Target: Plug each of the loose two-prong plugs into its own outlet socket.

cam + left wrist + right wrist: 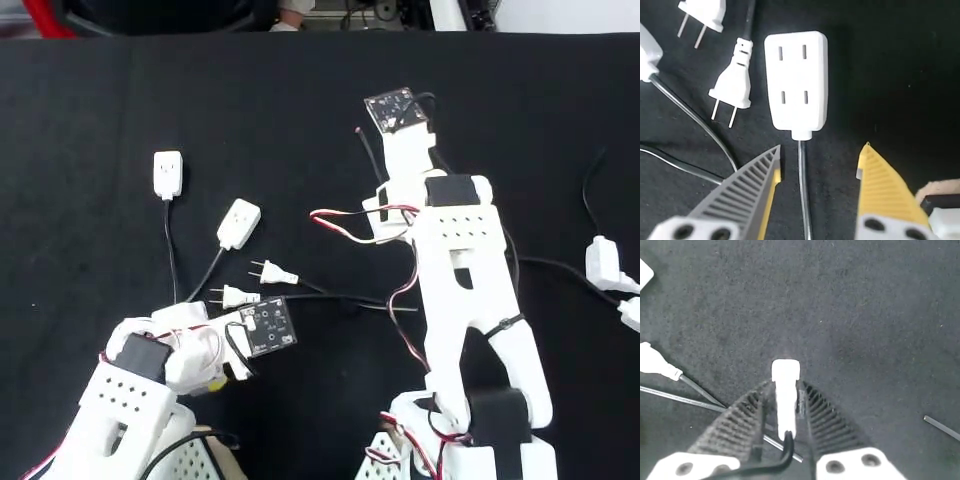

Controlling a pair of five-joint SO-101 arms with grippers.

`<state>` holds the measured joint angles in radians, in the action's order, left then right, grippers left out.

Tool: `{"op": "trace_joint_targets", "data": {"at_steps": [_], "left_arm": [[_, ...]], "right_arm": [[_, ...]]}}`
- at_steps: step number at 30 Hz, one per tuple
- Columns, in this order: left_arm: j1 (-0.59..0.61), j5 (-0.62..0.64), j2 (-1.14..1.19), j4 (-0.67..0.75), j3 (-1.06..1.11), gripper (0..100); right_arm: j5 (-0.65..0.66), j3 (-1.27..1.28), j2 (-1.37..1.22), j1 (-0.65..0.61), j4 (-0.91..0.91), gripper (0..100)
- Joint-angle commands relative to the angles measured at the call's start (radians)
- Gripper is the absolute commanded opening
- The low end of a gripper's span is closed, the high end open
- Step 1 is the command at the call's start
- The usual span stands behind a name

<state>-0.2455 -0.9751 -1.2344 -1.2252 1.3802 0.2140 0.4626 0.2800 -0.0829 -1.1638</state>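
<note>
white outlet block (239, 222), smooth and round-cornered, lies left of centre in the high view on matte black cloth (90, 110). left gripper (822, 150) hangs spread wide over its thin cord (802, 175), probably to steady it; a loose two-prong plug (732, 87) lies just beside. right gripper (786, 385), upper centre, pinches another white plug (785, 372) between ribbed fingers (830, 425), ready to carry.

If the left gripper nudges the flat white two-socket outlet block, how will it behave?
The white outlet block lies flat, so it probably slides rather than tips. Its plastic body looks light. Its thin dark cord looks floppy and might swing it.
</note>
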Motion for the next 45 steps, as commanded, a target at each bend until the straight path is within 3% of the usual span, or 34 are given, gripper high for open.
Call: {"op": "trace_joint_targets", "data": {"at_steps": [1,5,8,13,18,26,31,37,45], "left_arm": [[0.004,0.071,-0.041,-0.015,-0.093,25],[0.004,0.133,-0.180,-0.075,-0.104,25],[0.024,0.212,-0.334,-0.133,-0.050,25],[0.300,0.235,-0.615,-0.199,0.053,25],[0.541,0.265,-0.562,-0.071,0.110,25],[0.711,0.411,-0.591,0.049,0.246,24],[0.803,0.425,-0.591,0.094,0.277,24],[0.803,0.425,-0.591,0.100,0.286,24],[0.803,0.425,-0.591,0.100,0.288,24]], "right_arm": [[-0.005,-0.028,0.004,0.009,0.015,1.1],[-0.003,-0.025,0.007,-0.005,-0.005,1.1],[0.028,-0.018,0.013,-0.094,-0.060,1.1],[0.089,0.054,0.010,-0.322,-0.091,1.1],[0.078,0.076,0.005,-0.470,-0.098,1.1],[-0.301,0.088,-0.004,-0.660,-0.098,1.3],[-0.405,-0.010,-0.157,-0.695,-0.141,1.3],[-0.537,-0.240,-0.403,-0.695,-0.276,1.4],[-0.601,-0.249,-0.381,-0.692,-0.278,1.4]]}}
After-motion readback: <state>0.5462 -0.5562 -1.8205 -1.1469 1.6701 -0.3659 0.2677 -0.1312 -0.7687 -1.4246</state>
